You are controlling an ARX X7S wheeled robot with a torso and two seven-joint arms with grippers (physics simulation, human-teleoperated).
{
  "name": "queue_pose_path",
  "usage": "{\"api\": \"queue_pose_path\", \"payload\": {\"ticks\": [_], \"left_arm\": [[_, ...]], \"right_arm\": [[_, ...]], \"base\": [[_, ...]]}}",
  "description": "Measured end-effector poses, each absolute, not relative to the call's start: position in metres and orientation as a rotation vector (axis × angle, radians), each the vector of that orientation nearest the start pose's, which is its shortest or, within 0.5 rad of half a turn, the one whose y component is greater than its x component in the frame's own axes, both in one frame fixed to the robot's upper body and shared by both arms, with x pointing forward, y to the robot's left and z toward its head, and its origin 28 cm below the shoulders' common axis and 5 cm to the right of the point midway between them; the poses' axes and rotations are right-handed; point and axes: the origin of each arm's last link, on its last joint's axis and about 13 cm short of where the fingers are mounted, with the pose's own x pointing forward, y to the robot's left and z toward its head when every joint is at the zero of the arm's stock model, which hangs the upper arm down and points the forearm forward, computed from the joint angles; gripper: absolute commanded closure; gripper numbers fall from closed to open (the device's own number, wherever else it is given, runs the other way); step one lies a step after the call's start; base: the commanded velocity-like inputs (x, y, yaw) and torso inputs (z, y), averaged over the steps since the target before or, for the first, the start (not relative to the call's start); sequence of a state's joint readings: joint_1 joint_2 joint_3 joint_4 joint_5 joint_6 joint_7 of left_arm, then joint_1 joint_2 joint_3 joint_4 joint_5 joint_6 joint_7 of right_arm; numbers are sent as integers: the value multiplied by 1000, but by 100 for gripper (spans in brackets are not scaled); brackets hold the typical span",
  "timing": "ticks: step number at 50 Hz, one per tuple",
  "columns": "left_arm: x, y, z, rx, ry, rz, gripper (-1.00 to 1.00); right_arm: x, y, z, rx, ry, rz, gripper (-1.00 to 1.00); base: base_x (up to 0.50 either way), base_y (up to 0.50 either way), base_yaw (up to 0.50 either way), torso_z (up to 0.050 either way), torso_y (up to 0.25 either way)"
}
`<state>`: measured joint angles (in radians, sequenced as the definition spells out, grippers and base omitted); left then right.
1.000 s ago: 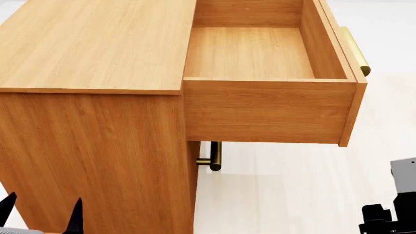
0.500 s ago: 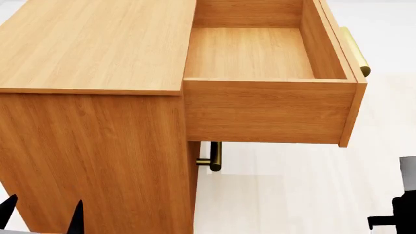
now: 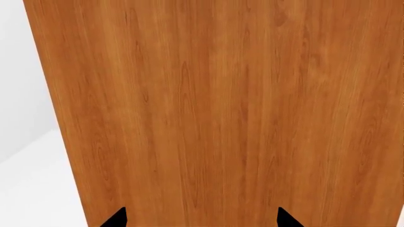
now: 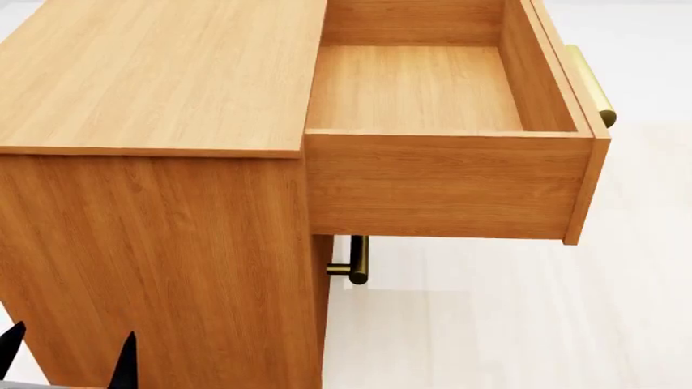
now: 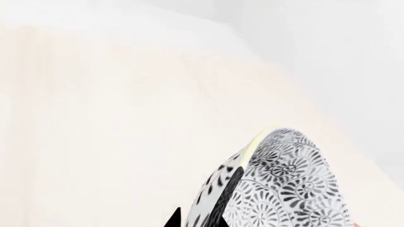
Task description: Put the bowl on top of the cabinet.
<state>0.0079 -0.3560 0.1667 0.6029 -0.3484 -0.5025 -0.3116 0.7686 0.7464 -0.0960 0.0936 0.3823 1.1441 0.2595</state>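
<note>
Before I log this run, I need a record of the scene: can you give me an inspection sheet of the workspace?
Surface: cabinet top is bare wood; nothing on it yet.
Job's things: bowl, floral pattern, seen only in the right wrist view, tilted on edge at the right gripper.
Clutter: top drawer pulled out, nothing inside; brass handle below it.
Grippers: left gripper low beside the cabinet's side panel, fingertips apart, holding nothing. Right gripper out of the head view; one fingertip shows by the bowl's rim, grip unclear.
Cables: nothing seen.
Surroundings: pale floor, white walls.
</note>
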Motion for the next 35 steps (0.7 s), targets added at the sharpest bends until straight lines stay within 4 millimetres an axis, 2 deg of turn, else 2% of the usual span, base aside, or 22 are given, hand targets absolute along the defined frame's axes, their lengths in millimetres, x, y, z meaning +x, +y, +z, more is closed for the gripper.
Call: {"api": "queue_pose_path", "payload": {"ticks": [8, 18, 35], "left_arm": [[185, 220, 100, 46, -11, -45, -100], [181, 221, 101, 45, -13, -45, -100], [177, 224, 101, 40, -17, -41, -100]], "right_arm": [[263, -285, 225, -321, 411, -559, 100], [241, -282, 258, -347, 351, -582, 100], [224, -277, 306, -394, 244, -627, 100]], "base": [[0, 0, 0, 0, 0], [0, 0, 0, 0, 0], [0, 0, 0, 0, 0]]}}
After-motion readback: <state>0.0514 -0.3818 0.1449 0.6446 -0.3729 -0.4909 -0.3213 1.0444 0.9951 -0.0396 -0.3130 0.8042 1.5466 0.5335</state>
